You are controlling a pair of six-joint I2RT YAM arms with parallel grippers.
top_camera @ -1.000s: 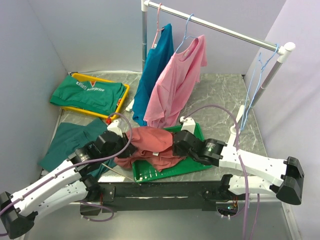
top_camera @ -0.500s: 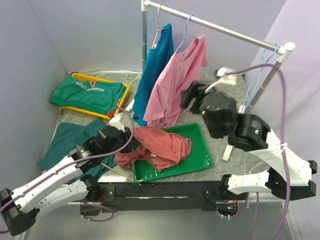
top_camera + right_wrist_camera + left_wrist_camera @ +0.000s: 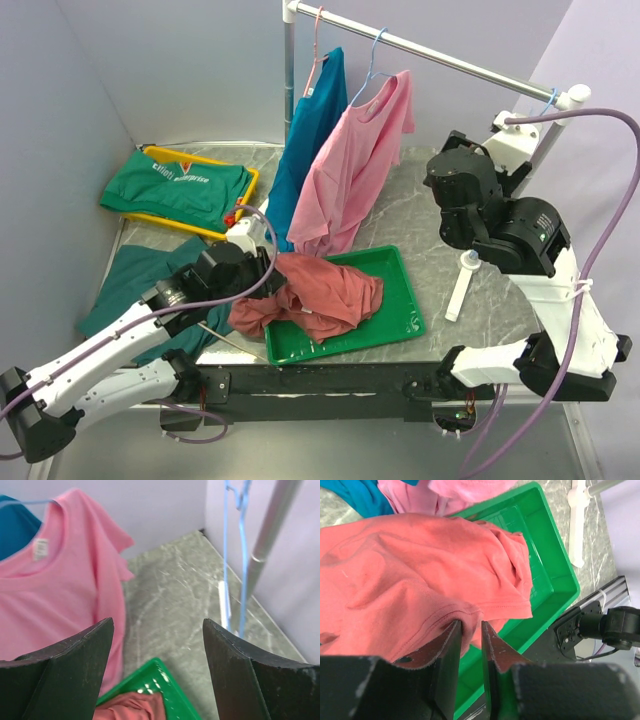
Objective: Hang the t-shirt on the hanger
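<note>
The salmon-red t-shirt (image 3: 325, 292) lies bunched in a green tray (image 3: 398, 322). My left gripper (image 3: 262, 265) is shut on a fold at its left edge; in the left wrist view the jaws (image 3: 471, 626) pinch the shirt's (image 3: 420, 565) hemmed fabric. My right gripper (image 3: 447, 160) is open and empty, raised high over the right side of the table. The light blue hanger hangs at the rail's right end; only its hook (image 3: 549, 98) shows past the arm. In the right wrist view its wires (image 3: 225, 555) hang just right of my open gripper (image 3: 157, 622).
A pink t-shirt (image 3: 355, 170) and a teal-blue t-shirt (image 3: 310, 130) hang on the white rail (image 3: 430, 50). A green shirt on a yellow tray (image 3: 180, 185) is back left. Dark green cloth (image 3: 140, 280) lies left. The rack's white foot (image 3: 457, 290) lies beside the tray.
My right arm let go of the t-shirt, lifted off the tray and swung up toward the rail's right end. My left gripper stayed shut on the shirt, which settled into the tray.
</note>
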